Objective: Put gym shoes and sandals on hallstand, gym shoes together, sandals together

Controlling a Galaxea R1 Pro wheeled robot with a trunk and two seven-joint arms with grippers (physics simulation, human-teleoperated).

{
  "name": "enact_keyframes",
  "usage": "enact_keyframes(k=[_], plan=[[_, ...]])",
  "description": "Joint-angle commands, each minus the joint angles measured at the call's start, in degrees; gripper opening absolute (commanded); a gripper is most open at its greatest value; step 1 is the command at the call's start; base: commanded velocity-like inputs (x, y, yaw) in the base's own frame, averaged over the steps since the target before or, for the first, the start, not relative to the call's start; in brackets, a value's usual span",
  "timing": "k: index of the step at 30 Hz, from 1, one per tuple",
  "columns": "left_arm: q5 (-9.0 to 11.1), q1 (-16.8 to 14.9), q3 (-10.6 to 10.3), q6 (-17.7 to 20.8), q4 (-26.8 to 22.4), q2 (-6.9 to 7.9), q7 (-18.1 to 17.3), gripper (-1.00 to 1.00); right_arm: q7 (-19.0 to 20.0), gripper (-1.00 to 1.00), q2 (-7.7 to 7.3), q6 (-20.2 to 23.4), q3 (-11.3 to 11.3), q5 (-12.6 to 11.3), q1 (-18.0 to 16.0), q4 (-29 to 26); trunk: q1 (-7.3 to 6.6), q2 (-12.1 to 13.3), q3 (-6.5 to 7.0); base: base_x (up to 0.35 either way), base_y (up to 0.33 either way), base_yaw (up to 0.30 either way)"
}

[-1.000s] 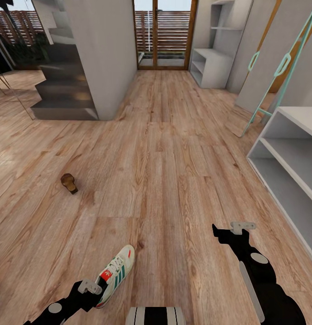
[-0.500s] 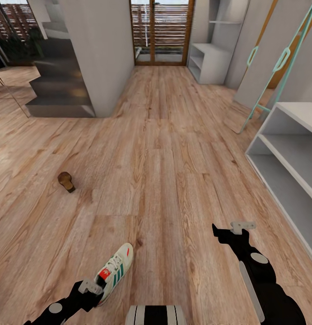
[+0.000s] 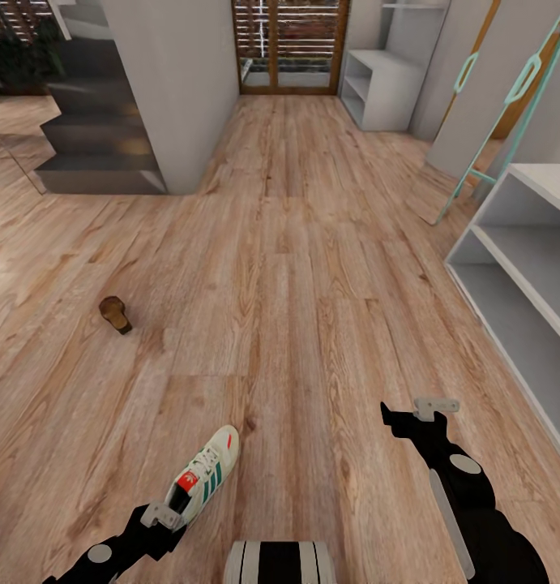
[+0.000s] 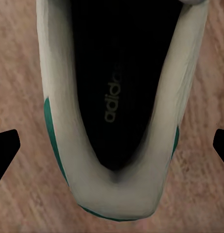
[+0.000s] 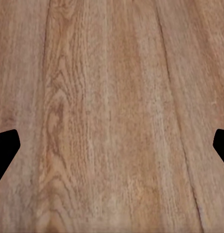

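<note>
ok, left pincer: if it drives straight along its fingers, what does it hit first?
Likely the gym shoe: the left pincer is open, its fingertips straddling the heel end, with the shoe's dark opening dead ahead. Depth to the shoe is unclear.

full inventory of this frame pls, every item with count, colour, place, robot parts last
gym shoe: 1, cream-white with green stripes and red tag, on the floor at the near left, heel under the left gripper
sandal: 1, brown, on the floor at the far left, alone
hallstand: 1, light grey, right edge, its open tiers bare where seen
second shelf unit: 1, light grey, far end right of the door
slatted door: 1, wood-framed, far end of the corridor
stairs: 1 flight, dark grey, far left
corridor floor: light brown wood planks
left gripper: 1, black, open, fingers either side of the shoe's heel, not touching
right gripper: 1, black, open, over bare floor
</note>
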Motion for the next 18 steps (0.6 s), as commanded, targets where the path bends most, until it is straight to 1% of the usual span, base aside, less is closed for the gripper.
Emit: enact_keyframes(k=[1,7,16,18], plan=[[-0.60,-0.02,0.06,-0.33,0.02,0.01,-0.02,1.00,0.01,1.00,0.00,0.31,0.00,0.00,-0.03,-0.08,-0.01,-0.01,-0.11,0.000,0.000,0.000],[-0.60,-0.02,0.11,-0.39,-0.01,0.01,-0.02,1.00,0.01,1.00,0.01,0.31,0.00,0.00,-0.04,-0.08,-0.01,-0.01,-0.43,0.000,0.000,0.000],[-0.48,-0.02,0.20,-0.49,0.02,0.06,0.03,1.00,0.01,1.00,0.05,0.32,0.00,0.00,-0.02,-0.09,0.22,-0.13,-2.49,0.000,0.000,0.000],[-0.43,-0.02,0.21,-0.49,0.01,0.07,0.03,1.00,0.01,1.00,0.07,0.32,0.00,0.00,-0.02,-0.08,0.22,-0.13,-2.53,0.000,0.000,0.000]])
